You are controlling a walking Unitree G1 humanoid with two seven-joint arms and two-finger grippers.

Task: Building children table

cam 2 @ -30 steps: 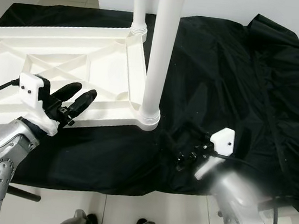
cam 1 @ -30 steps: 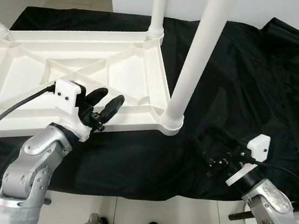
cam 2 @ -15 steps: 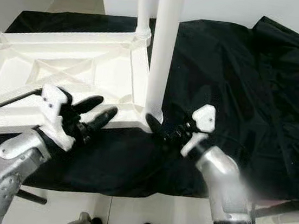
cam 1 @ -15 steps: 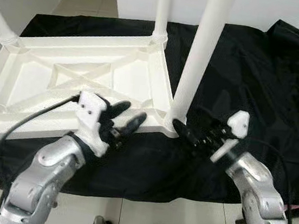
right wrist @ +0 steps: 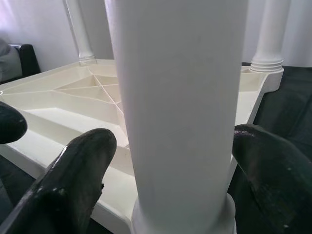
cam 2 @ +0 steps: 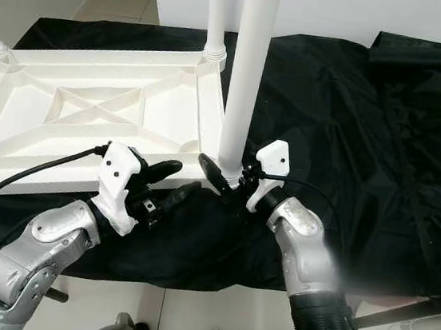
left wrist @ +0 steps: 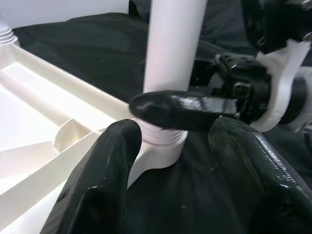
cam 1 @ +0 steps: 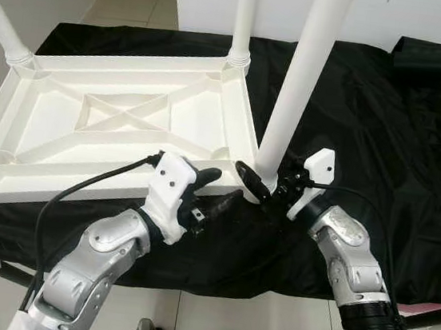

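Left eye view: the white plastic tabletop lies upside down on a black cloth spread over the work surface, ribbed underside up, evidently so the legs can be fitted from above. Three legs stand in corner sockets; the near leg rises from the corner closest to the robot. The right gripper sits at the foot of that leg with its fingers spread either side of the base, not closed on it, which I judge to be a position for gripping or turning the leg home. The left gripper hovers at the tabletop's near edge just beside the same corner, fingers apart and holding nothing, probably placed to steady the top. Right eye view: the same arrangement; the far leg stands upright in its socket. Left wrist view: between the left gripper's spread fingers, one right-hand finger lies across the near leg just above its collar. Right wrist view: the near leg fills the gap between the right gripper's fingers, with a small gap on the left only, so no clamp is made yet.
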